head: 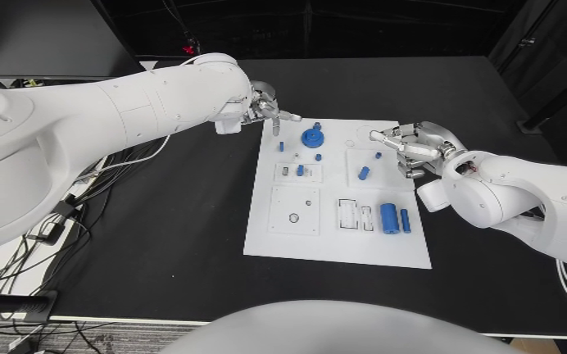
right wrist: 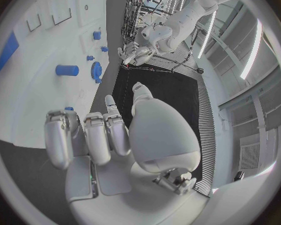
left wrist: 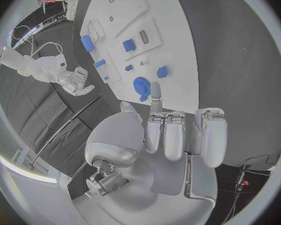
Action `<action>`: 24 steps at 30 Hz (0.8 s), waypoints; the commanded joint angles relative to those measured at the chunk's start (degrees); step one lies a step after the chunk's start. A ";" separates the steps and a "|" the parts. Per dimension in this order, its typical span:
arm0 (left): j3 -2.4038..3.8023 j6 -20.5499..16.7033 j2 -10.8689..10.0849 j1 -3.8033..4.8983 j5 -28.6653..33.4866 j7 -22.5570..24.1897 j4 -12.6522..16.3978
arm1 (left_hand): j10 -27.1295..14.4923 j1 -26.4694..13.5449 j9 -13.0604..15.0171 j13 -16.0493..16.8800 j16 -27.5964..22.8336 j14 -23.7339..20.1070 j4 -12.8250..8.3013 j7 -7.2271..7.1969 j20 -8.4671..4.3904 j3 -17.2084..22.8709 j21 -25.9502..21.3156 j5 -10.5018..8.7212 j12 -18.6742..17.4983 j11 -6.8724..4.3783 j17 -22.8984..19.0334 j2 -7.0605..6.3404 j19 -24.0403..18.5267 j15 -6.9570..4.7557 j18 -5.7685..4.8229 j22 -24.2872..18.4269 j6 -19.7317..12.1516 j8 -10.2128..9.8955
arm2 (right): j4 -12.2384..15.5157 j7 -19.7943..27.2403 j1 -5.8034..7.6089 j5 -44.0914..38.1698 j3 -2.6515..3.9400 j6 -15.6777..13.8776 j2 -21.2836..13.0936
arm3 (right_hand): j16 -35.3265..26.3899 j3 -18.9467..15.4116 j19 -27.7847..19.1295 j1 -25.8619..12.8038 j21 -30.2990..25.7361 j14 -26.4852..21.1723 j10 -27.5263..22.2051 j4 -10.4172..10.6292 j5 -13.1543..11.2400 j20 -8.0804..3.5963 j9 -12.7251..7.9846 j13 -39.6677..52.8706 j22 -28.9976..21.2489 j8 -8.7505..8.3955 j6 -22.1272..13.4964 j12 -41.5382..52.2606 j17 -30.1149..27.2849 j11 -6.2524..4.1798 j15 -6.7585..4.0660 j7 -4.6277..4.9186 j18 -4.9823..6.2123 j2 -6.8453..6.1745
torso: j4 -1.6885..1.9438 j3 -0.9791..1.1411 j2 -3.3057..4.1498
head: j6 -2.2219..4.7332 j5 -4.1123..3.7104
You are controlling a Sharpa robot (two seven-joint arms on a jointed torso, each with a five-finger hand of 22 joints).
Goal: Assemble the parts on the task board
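On the task board [head: 334, 249]: blue parts [head: 389, 217].

No words, numbers, brands or signs can be read anywhere: the white board [head: 337, 243], its blue pieces and the counter [head: 189, 231] carry no legible markings.

The white task board [head: 337, 243] lies flat on the black bench [head: 177, 206], long side running near to far. At its far end sits a round blue gear [head: 312, 138], with a small blue peg [head: 281, 146] to its left. A short blue piece [head: 364, 173] lies right of centre. Near the right edge, a thick blue cylinder [head: 389, 217] and a slim blue rod [head: 405, 220] lie side by side.
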 commanded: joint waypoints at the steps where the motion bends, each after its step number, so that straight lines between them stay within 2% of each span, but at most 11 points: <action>1: 0.04 -0.17 0.46 -0.21 -2.14 -2.45 -0.70 | 6.17 -1.53 -0.22 15.05 0.05 6.00 0.17 0.01 0.61 -1.62 -0.90 -0.11 0.20 0.40 15.09 -0.28 1.69 0.50 0.88 13.40 0.99 -0.51 | 0.02 0.25 0.07 -0.08 0.02 0.53 0.09 | 0.14 -0.32 1.86 0.12 -0.22 6.05 5.97 0.04 0.36 0.44 0.07 15.08 13.23 0.38 -0.32 0.14 15.10 0.40 0.31 0.84 0.99 0.68 | 0.06 0.01 -0.02 | 0.10 -0.07; 6: 0.03 0.05 1.06 -0.59 -3.87 -2.65 -1.44 | 6.17 -2.89 -0.34 15.05 0.05 6.00 0.11 0.00 0.86 -1.50 -2.31 -0.11 0.20 0.46 15.09 -0.86 -0.15 0.69 1.35 12.77 1.97 -1.21 | -0.03 0.26 0.06 -0.08 0.02 0.55 0.20 | 0.14 -0.32 1.86 0.12 -0.22 6.05 5.97 0.04 0.36 0.44 0.07 15.08 13.23 0.38 -0.32 0.14 15.10 0.40 0.31 0.84 0.99 0.68 | 0.06 0.00 0.01 | 0.15 -0.15; 10: 0.03 0.38 1.38 -0.72 -4.91 -3.05 -1.72 | 6.17 -1.71 -0.35 15.05 0.05 6.00 -0.10 -0.04 1.00 -0.83 -2.08 0.17 0.20 0.45 15.09 -1.11 0.08 0.76 1.28 12.88 2.68 -1.57 | -0.06 0.25 0.06 -0.08 0.02 0.58 0.29 | 0.14 -0.32 1.86 0.12 -0.22 6.05 5.97 0.04 0.36 0.44 0.07 15.08 13.23 0.38 -0.32 0.14 15.10 0.40 0.31 0.84 0.99 0.68 | 0.05 0.02 -0.02 | 0.09 -0.16; 16: 0.03 0.44 1.82 -0.84 -5.61 -3.59 -1.99 | 6.17 1.03 -0.20 15.05 0.05 6.00 -0.01 -0.15 1.16 0.56 -1.84 3.20 0.20 0.38 15.09 -1.80 0.32 0.77 1.22 12.98 3.70 -2.52 | -0.12 0.24 0.05 -0.08 0.02 0.62 0.38 | 0.14 -0.36 1.82 0.12 -0.26 6.05 5.97 0.04 0.38 0.44 0.07 15.08 13.21 0.42 -0.34 0.14 15.10 0.40 0.31 0.84 1.00 0.69 | 0.08 0.02 -0.01 | 0.09 -0.19; 24: 0.04 1.67 2.42 -1.00 -5.83 -4.17 -2.79 | 6.17 3.12 1.08 15.05 0.05 6.00 0.03 -0.06 1.18 1.52 -1.67 5.40 0.20 0.44 15.09 -2.59 0.51 0.80 1.17 13.05 3.16 -2.61 | -0.12 0.22 0.01 -0.14 0.02 0.59 0.45 | 0.14 -0.36 1.82 0.12 -0.26 6.05 5.97 0.04 0.38 0.44 0.07 15.08 13.21 0.42 -0.34 0.14 15.10 0.40 0.31 0.84 1.00 0.69 | 0.01 0.01 0.01 | 0.07 -0.16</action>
